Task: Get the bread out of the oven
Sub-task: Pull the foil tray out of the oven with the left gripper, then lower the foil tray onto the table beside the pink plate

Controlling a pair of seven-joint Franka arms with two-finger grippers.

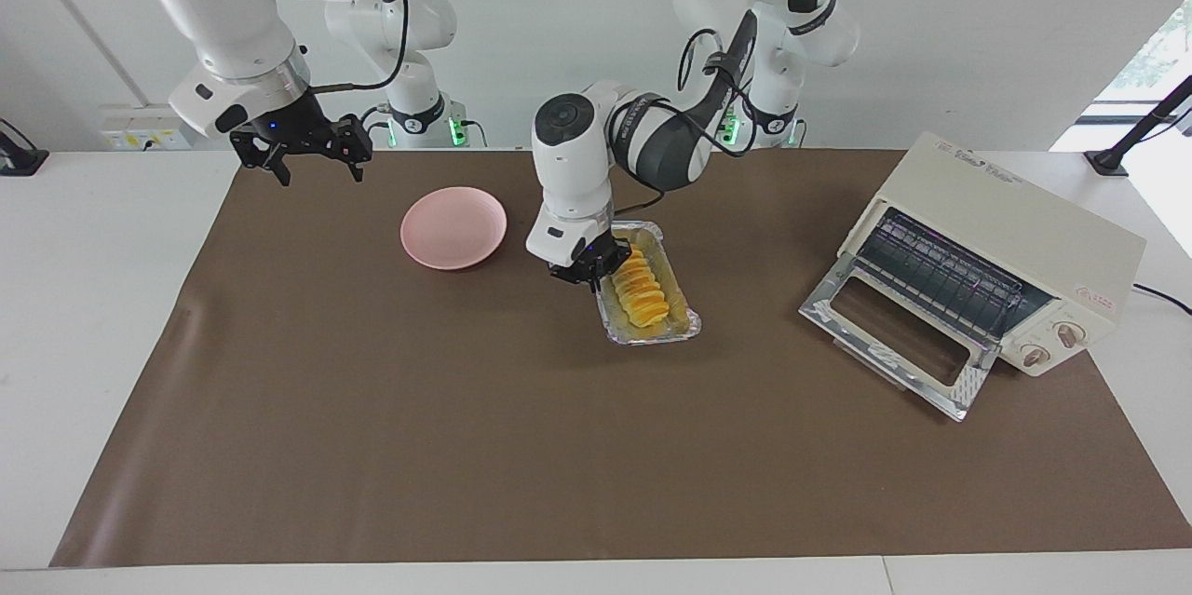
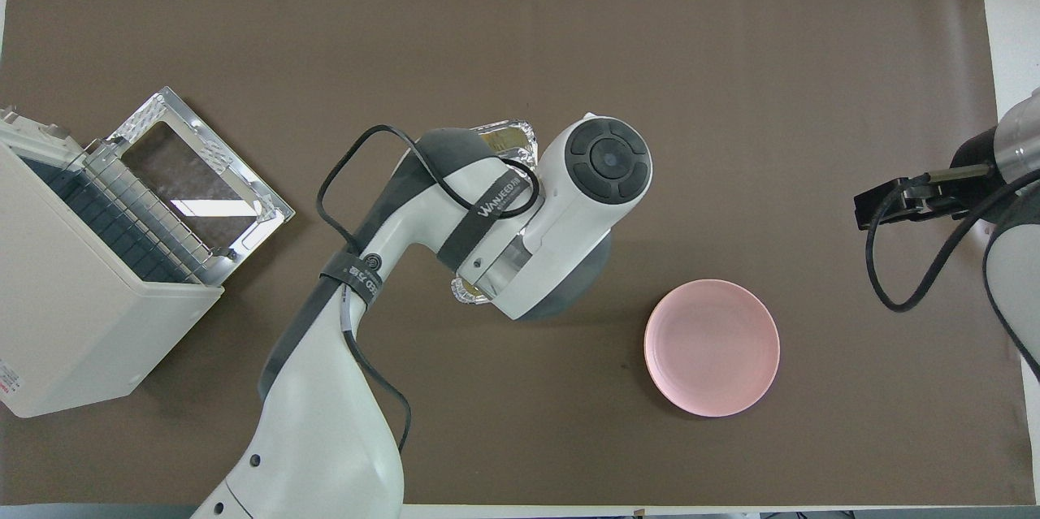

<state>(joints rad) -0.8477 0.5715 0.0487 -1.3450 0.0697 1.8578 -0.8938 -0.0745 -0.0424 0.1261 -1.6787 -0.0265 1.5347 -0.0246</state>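
Bread, the ridged golden-yellow loaf (image 1: 644,292), rides a crinkled silver foil tray (image 1: 691,327) pinched by the left tool (image 1: 584,276) (right tool (image 1: 300,152) waits, agape); thin foil could buckle and spill it.

Bright, even light fills both views, with soft, short shadows on the brown mat (image 1: 372,446). Daylight blows out the window (image 1: 1159,46) in the facing view. The oven (image 1: 1010,232) door's metal frame glints. Focus is sharp throughout.
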